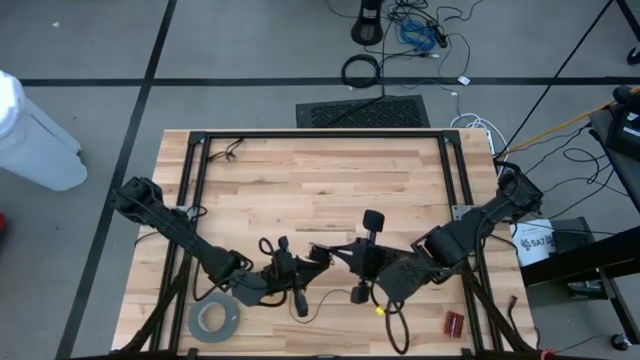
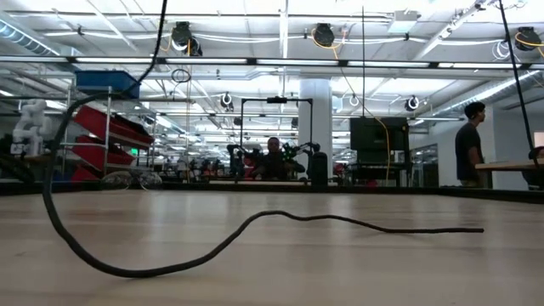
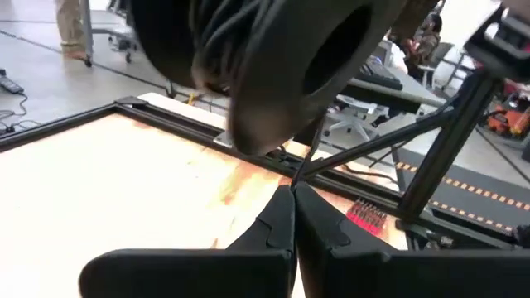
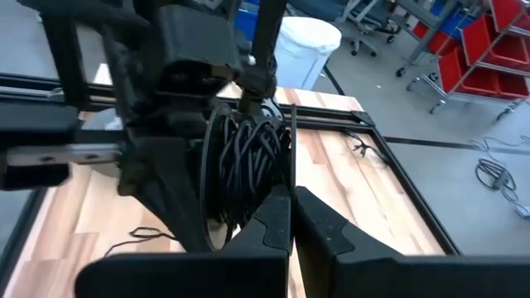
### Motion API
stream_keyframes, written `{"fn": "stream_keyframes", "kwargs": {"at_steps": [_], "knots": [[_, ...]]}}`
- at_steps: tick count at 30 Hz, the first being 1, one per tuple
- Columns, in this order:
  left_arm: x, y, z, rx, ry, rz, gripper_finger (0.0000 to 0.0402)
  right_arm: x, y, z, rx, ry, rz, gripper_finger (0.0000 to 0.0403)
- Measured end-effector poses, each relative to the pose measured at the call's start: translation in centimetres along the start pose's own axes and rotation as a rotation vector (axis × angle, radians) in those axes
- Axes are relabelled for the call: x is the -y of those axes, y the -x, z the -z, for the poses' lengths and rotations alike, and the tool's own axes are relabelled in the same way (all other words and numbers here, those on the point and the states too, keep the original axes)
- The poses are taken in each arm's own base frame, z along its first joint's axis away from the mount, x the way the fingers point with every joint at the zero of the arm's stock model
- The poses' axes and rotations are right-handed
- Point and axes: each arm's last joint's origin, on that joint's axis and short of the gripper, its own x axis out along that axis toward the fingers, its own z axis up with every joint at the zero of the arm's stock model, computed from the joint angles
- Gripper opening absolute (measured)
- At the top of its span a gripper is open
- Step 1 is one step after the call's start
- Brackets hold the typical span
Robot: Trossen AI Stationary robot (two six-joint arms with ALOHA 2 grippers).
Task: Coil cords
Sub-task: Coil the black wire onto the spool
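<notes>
Closed black fingers of the left gripper [image 3: 292, 217] fill the near edge of the left wrist view, pinching a thin wire [image 3: 310, 153] that runs up to a dark spool [image 3: 281, 58] close ahead.

From the right wrist, the right gripper [image 4: 291, 217] is likewise shut, its fingertips clamped on the rim of the coil of cords [image 4: 245, 165], wound upright.

From above, both grippers meet near the front middle of the wooden table [image 1: 300, 190]; a grey tape roll [image 1: 214, 320] lies beside the left arm.

At table height, a dark cable [image 2: 212, 246] snakes across the boards.
</notes>
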Motion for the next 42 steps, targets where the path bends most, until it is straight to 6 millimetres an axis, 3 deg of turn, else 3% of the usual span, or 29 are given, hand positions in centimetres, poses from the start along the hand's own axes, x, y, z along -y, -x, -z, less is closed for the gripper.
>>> {"fn": "stream_keyframes", "kwargs": {"at_steps": [19, 32, 42], "knots": [[0.2, -0.1, 0.6, -0.053, -0.041, 0.073, 0.0090, -2.1, 2.4, -0.4, 0.076, -0.003, -0.086, 0.0000], [0.2, 0.0, 0.6, -0.055, -0.091, 0.076, 0.0086, -2.9, 5.3, -0.5, 0.094, 0.004, -0.235, 0.0000], [1.0, 0.9, 0.9, -0.059, -0.130, 0.109, 0.0008, -3.3, 5.8, 0.1, 0.053, 0.030, -0.270, 0.0000]]}}
